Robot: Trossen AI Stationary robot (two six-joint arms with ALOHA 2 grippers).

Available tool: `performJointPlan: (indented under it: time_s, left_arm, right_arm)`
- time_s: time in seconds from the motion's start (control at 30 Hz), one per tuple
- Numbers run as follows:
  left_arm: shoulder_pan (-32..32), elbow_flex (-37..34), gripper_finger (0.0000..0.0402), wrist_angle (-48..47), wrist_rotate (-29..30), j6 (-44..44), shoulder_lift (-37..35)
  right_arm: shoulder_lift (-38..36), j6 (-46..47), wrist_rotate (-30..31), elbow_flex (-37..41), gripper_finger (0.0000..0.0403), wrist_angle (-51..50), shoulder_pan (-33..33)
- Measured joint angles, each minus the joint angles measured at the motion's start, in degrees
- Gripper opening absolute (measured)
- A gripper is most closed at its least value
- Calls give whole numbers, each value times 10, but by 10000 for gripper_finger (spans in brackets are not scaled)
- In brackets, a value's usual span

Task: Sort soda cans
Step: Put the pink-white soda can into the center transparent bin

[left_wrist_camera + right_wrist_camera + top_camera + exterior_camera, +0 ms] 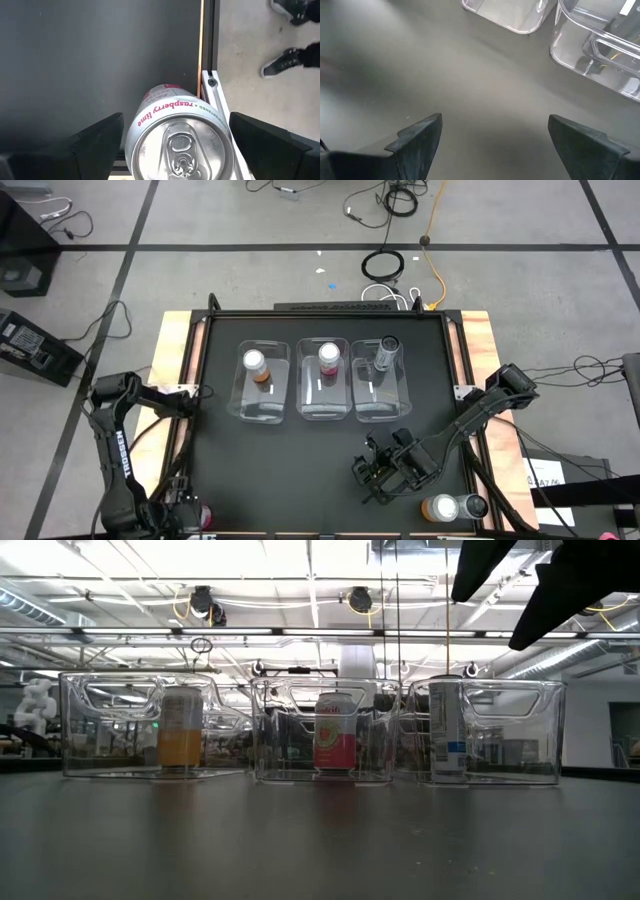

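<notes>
Three clear bins stand mid-table, each with one upright can: an orange can (256, 365) (181, 728) in the left bin, a pink can (328, 358) (336, 734) in the middle one, a dark can (385, 352) (447, 731) in the right one. A second pink can (177, 135) (205, 515), labelled raspberry lime, stands upright at the table's near left corner. My left gripper (175, 125) is open above it, a finger on either side of the can. My right gripper (495, 125) (372, 472) hangs open over bare table near the right side. Another orange can (440, 507) and dark can (472, 506) stand at the near right edge.
The clear bins (266, 408) sit side by side toward the far half of the black table top (290, 470). The table's wooden rim and metal frame (210, 80) run close beside the pink can. A person's shoes (285, 62) show on the floor beyond that edge.
</notes>
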State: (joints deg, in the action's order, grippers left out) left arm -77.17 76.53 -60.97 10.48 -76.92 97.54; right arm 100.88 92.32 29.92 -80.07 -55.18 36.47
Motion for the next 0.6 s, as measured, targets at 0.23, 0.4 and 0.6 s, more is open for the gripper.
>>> performJointPlan:
  time_s: [0.23, 0.4, 0.6]
  left_arm:
    - [0, -30, 370, 21, -5, -84, 0]
    - [-1, -57, 370, 72, -27, -92, 1]
    - [0, -57, 349, 74, -28, -85, 1]
  right_arm:
    - [0, -2, 1, 0, 357, 1, 0]
    - [0, -11, 1, 0, 357, 1, 0]
    - [0, -19, 1, 0, 357, 1, 0]
